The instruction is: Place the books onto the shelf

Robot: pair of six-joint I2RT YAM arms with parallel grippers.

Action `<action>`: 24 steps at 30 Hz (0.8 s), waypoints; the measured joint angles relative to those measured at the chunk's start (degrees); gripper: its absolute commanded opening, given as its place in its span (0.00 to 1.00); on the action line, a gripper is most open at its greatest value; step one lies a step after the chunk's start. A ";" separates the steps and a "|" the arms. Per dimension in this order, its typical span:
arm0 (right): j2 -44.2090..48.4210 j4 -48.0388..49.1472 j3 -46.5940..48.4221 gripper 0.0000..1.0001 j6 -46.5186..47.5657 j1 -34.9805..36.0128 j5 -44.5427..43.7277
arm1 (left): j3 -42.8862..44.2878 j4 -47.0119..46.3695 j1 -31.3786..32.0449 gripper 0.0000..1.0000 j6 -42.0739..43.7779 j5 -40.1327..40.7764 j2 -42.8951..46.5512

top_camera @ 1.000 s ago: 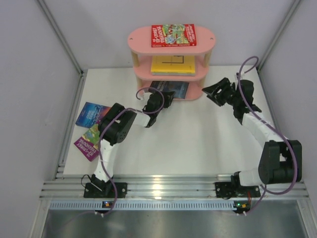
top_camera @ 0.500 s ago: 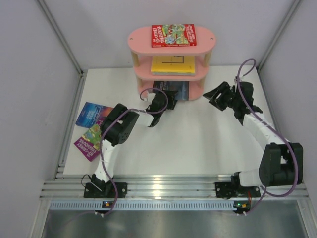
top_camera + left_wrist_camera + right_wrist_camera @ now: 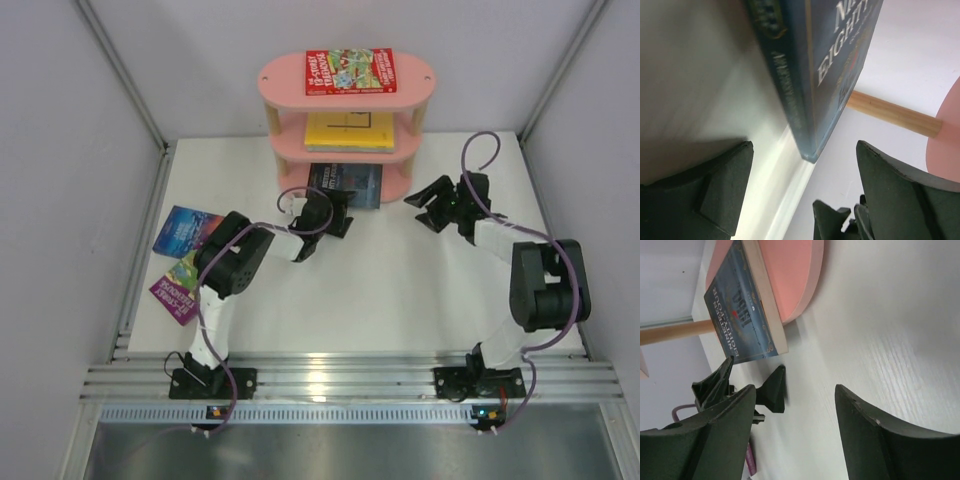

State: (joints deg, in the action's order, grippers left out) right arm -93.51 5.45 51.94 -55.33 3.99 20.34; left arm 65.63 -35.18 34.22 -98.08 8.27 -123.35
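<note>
The pink shelf [image 3: 283, 75] stands at the back. A red book [image 3: 350, 71] lies on its top board and a yellow book [image 3: 349, 131] on the middle one. A dark navy book [image 3: 345, 184] rests on the bottom board and juts out over the front. My left gripper [image 3: 335, 222] is open just in front of it. In the left wrist view the navy book's [image 3: 830, 65] corner hangs free between the spread fingers [image 3: 715, 190]. My right gripper [image 3: 432, 205] is open and empty, right of the shelf. A blue book [image 3: 187, 230] and a purple book [image 3: 180, 285] lie on the table at the left.
A wooden post [image 3: 895, 114] and the pink bottom board [image 3: 790, 275] are close to both grippers. The enclosure's walls rise on both sides. An aluminium rail [image 3: 340, 380] runs along the near edge.
My left gripper has opened and let go of the navy book, which now lies on the bottom board. The right gripper has moved down toward the table.
</note>
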 measured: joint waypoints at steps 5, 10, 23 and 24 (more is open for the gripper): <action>-1.99 11.06 -5.33 0.64 -8.41 2.29 -1.97 | -6.91 -0.68 -1.62 0.84 -0.44 -2.56 4.70; -6.43 21.70 -9.22 0.64 -17.20 8.02 -6.60 | -13.55 -0.37 -7.48 0.86 1.64 -6.49 11.08; -24.26 51.28 -8.61 0.64 -37.11 25.27 -25.97 | -20.59 12.66 -19.80 0.85 18.62 -17.44 30.82; -24.92 51.63 -7.89 0.64 -37.42 25.79 -27.17 | -20.87 13.84 -20.37 0.85 19.98 -18.38 31.89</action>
State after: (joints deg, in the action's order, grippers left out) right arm -118.43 57.08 44.05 -92.75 29.78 -6.83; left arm 44.75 -21.34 13.85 -78.11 -10.11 -91.46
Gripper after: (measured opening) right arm 0.641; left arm 0.851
